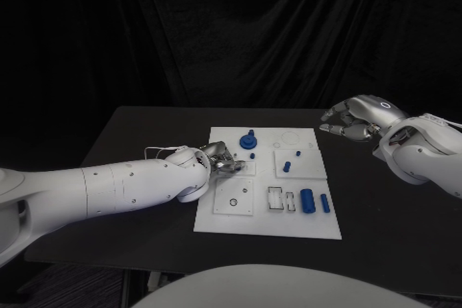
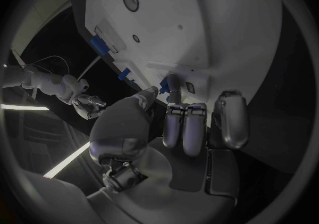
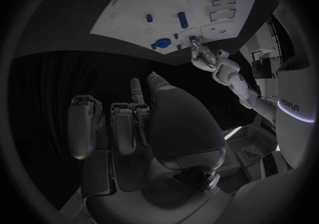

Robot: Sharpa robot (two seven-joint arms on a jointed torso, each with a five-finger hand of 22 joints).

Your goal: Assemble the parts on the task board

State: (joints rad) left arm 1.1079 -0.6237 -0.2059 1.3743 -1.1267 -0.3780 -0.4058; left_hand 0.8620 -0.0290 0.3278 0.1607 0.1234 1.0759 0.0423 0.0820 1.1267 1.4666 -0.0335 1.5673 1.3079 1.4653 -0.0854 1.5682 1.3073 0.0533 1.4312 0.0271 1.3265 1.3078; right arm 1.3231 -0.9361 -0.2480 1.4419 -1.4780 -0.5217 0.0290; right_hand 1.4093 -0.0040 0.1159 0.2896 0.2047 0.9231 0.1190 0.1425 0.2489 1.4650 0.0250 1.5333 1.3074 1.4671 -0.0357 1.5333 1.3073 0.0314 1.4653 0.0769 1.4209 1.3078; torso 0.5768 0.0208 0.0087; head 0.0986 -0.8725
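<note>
Reaching hand: the left hand (image 1: 219, 159) lies over the left side of the task board (image 1: 223, 221), its fingers drawn together at their tips near a small blue peg (image 1: 252, 156).
Left hand grip: in the left wrist view the fingertips (image 2: 171, 83) meet around a small blue piece (image 2: 164, 89) at the board's edge; whether they actually clamp it cannot be told.
Right hand: the right hand (image 1: 352, 119) hangs above the black table (image 1: 385, 214) off the board's far right corner, its fingers curled in on nothing and apart from every part.
Task board: the white plate lies in the middle of the table, long side running near to far.
Blue gear: a round blue piece with a stem (image 1: 248, 141) stands at the far left of the board, just beyond the left hand.
Far right parts: a short blue pin (image 1: 287, 166) lies on a raised white tile, with a smaller blue stub (image 1: 298, 152) beyond it.
Near right parts: a thick blue cylinder (image 1: 307, 200) and a thinner blue rod (image 1: 324, 202) lie side by side, just right of two rectangular slots (image 1: 282, 199).
Near left: a white tile with a small ring hole (image 1: 233, 202) sits close to the left forearm.
</note>
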